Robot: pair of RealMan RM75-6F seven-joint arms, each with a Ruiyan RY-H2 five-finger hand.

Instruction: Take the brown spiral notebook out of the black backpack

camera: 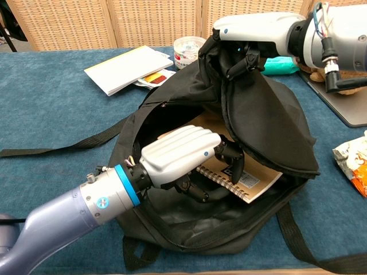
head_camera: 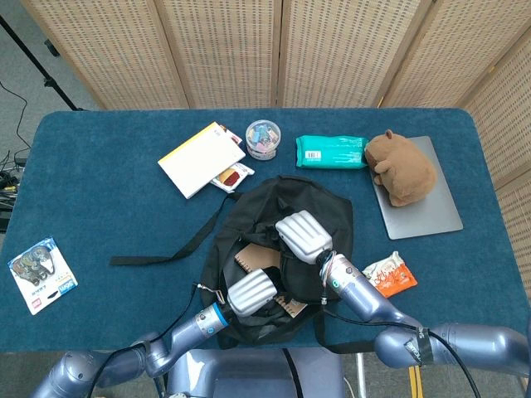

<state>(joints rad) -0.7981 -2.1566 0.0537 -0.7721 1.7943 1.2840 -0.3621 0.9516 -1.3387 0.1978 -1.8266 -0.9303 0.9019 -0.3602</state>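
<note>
The bench (head_camera: 99, 182), covered in deep-blue napped cloth, has bare room along its left half and far edge; its right side is crowded. Near the front edge lies the limp black fabric backpack (camera: 269, 126), its mouth gaping toward the robot and a flat strap (head_camera: 166, 249) trailing left across the cloth. On the right rests a thin grey slab-shaped laptop (head_camera: 431, 207) with a brown plush animal (head_camera: 400, 166) sitting on it. Behind the bag lie a white and yellow paper pad (head_camera: 199, 159), a teal soft-pack of wipes (head_camera: 332, 152) and a small round clear tub (head_camera: 263, 138).

The brown card-covered spiral notebook (camera: 252, 183) lies inside the bag's opening, its wire coil (camera: 218, 179) facing the front. The silver-shelled left hand (camera: 180, 157) reaches into the mouth, dark fingers (camera: 232, 157) curled over the notebook's cover and coil edge, gripping it. The right hand (camera: 246, 48) pinches a bunch of the upper flap, holding it raised clear of the opening. An orange and white crinkled snack packet (head_camera: 390, 275) lies just right of the bag.
</note>
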